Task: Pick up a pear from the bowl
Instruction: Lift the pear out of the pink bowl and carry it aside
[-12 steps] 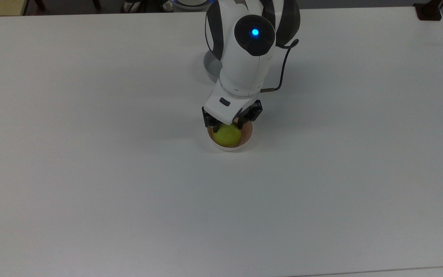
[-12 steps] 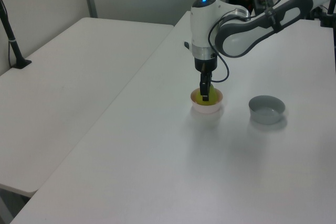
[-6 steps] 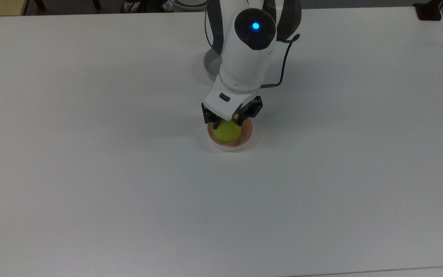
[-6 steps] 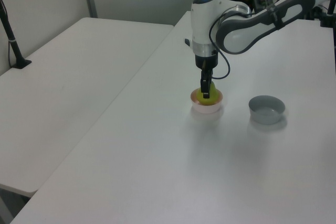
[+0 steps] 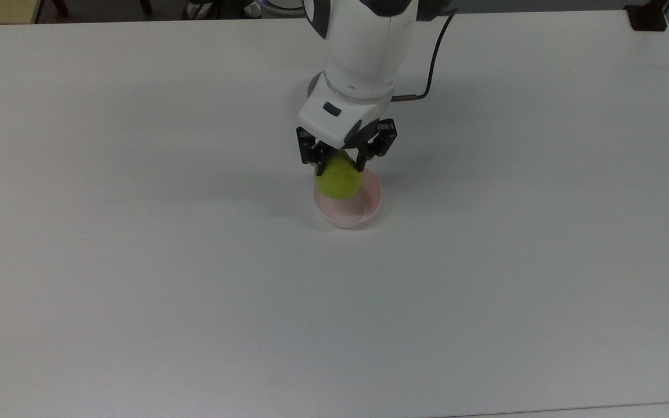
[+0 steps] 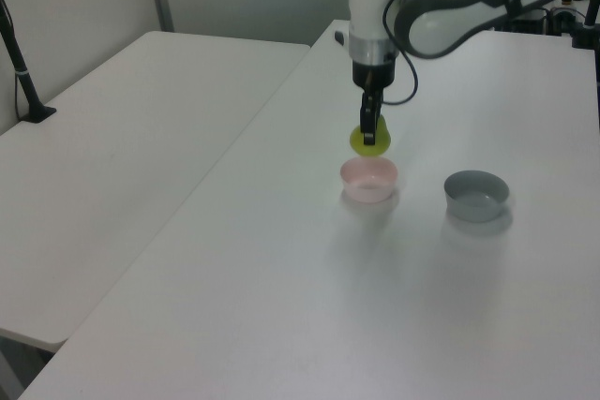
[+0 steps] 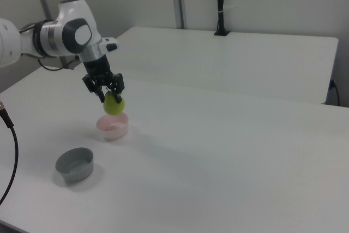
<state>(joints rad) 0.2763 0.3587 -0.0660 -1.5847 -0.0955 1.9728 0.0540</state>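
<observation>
At frame centre, the gripper [image 5: 339, 164] fingers pinch the pear [image 5: 339, 179] near its narrow top above the pink bowl [image 5: 366, 210]; light, firm, probably smooth-skinned, it could slip

1. Glossy white arm [image 6: 441, 11] shells with dark grey bands at the joints.
2. Rounded white wrist housing [image 5: 363, 55], small dark oval mark on its lower face.
3. Thin black cable [image 5: 434, 55] looping down one side to a metal plug.
4. Black two-finger gripper [image 5: 340, 164] on short angular black mounts.
5. Blue light atop the arm in the left view.
</observation>
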